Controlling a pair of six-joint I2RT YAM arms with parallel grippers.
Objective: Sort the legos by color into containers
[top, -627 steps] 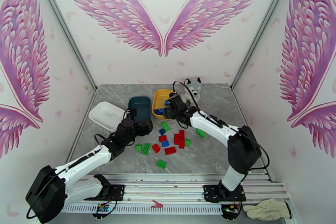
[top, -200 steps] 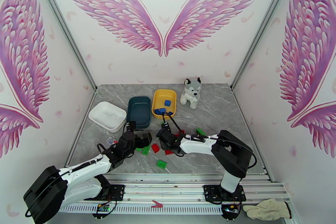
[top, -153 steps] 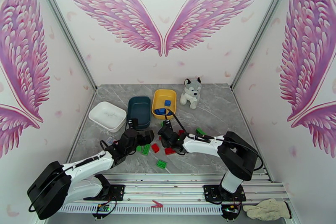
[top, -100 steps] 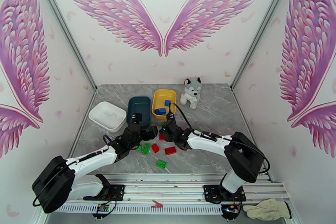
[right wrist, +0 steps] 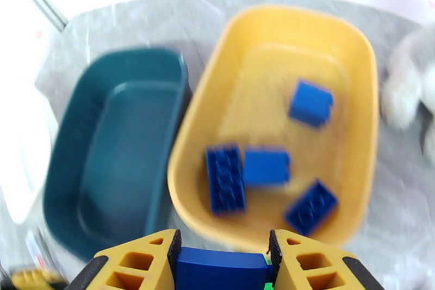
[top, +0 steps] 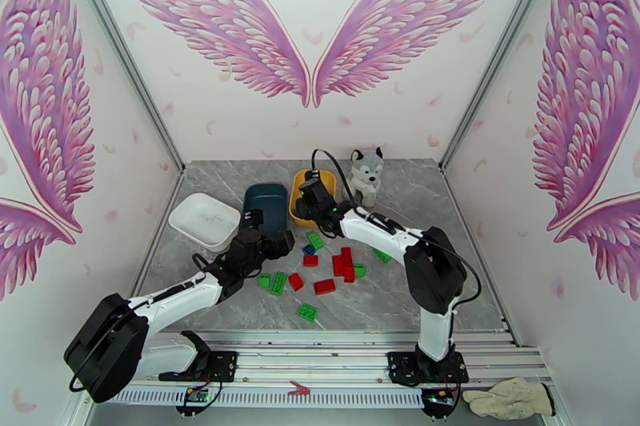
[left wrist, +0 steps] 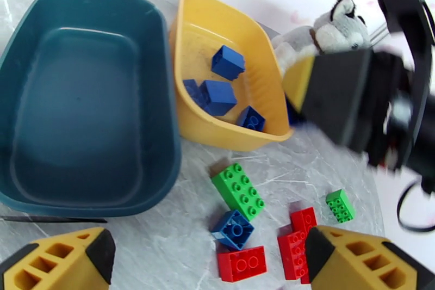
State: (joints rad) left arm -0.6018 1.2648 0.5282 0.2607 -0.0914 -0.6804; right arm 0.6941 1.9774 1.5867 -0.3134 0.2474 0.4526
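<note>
Right gripper point(right wrist: 222, 255) reached yellow tray point(right wrist: 239, 51), blue brick point(right wrist: 223, 271) clamped end-to-end; left gripper point(left wrist: 206, 247) gapes.

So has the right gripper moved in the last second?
Yes. In the top view the right gripper went from the loose bricks to the far-side yellow tray, now at its near rim, jaws shut on a blue brick.

Open marble is left along the right side of the table point(top: 416, 196) and at its near edge. The middle is cluttered by legos point(top: 346, 264), and the rear left is taken by the white tray point(top: 204, 220), dark teal tray point(top: 266, 206) and yellow tray point(left wrist: 234, 136) side by side, the plush husky point(top: 366, 173) just beside the last. The yellow tray's near rim is overhung by the right gripper point(right wrist: 223, 253), clamped on a blue brick point(right wrist: 223, 270).
</note>
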